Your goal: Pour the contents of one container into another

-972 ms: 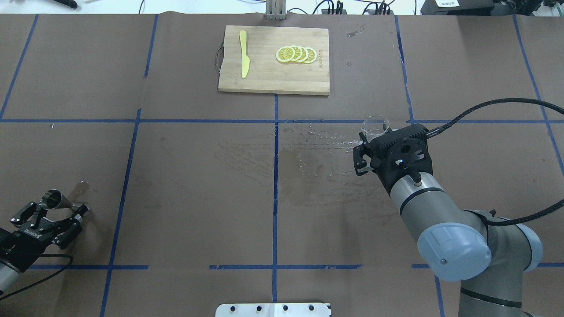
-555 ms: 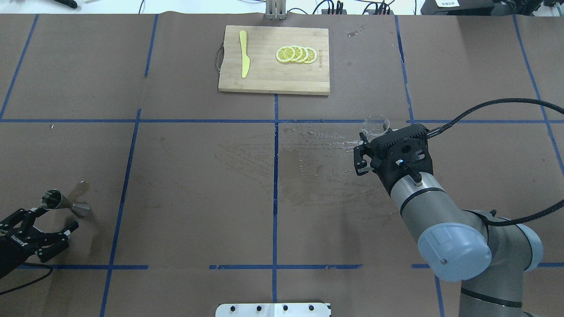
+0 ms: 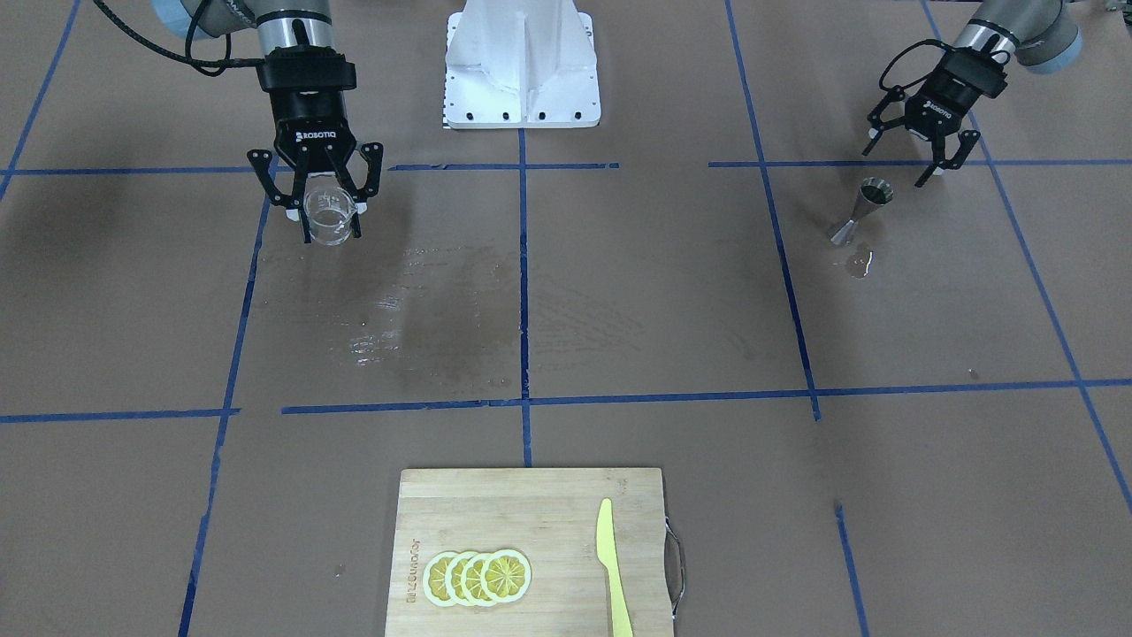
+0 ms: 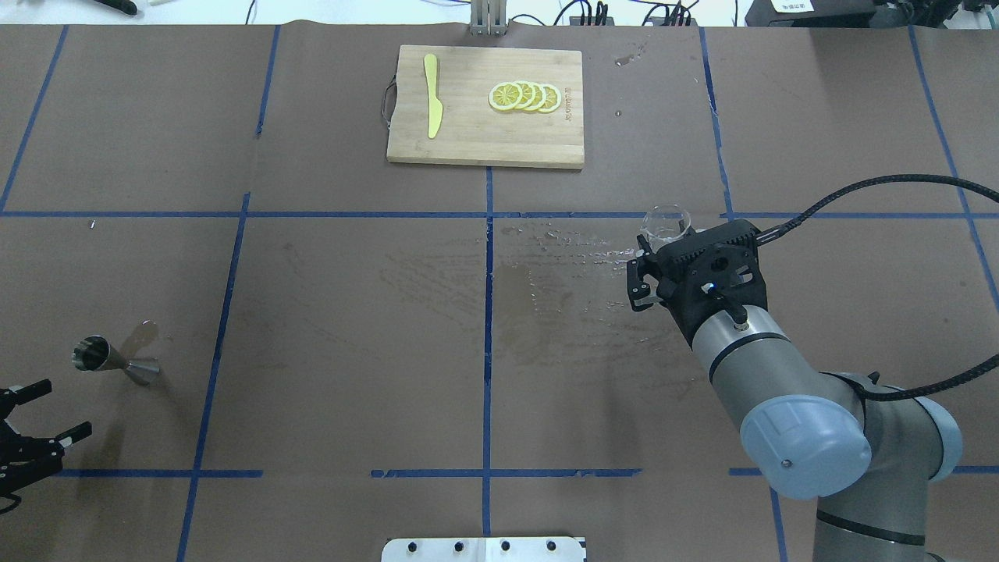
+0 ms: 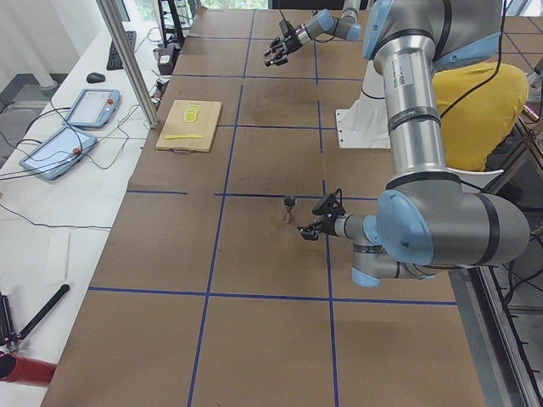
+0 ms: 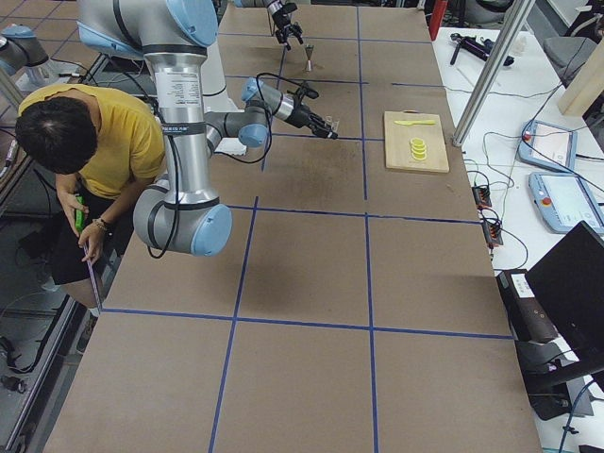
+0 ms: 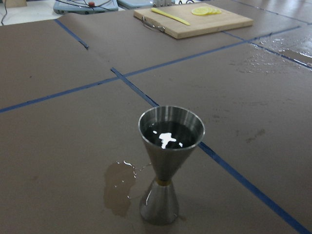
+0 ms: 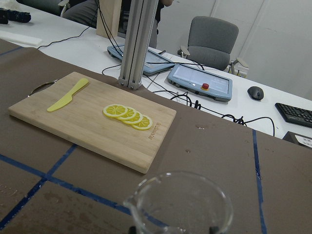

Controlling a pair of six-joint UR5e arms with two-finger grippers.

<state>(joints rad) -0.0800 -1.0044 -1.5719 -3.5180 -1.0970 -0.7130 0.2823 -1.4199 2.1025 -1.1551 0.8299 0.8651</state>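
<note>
The silvery metal jigger (image 4: 109, 359) stands upright on the brown paper at the near left, with dark liquid in its top cone (image 7: 170, 134). My left gripper (image 4: 55, 410) is open and empty, a short way back from the jigger (image 3: 860, 211) and apart from it. On the right side, the clear glass cup (image 3: 329, 217) sits between the fingers of my right gripper (image 3: 330, 232), which is shut on its sides. The cup (image 8: 180, 207) looks empty in the right wrist view. Its base is clear of the table.
A wooden cutting board (image 4: 468, 140) at the far middle carries a yellow knife (image 4: 431, 105) and lemon slices (image 4: 523, 96). Wet streaks (image 4: 546, 281) mark the paper at the centre. A small puddle (image 7: 117, 187) lies beside the jigger. A person (image 6: 85, 151) sits behind the robot.
My left gripper was around the jigger a second ago; it has pulled back toward the near left edge, leaving the jigger standing. The right arm and the cup have not moved.
</note>
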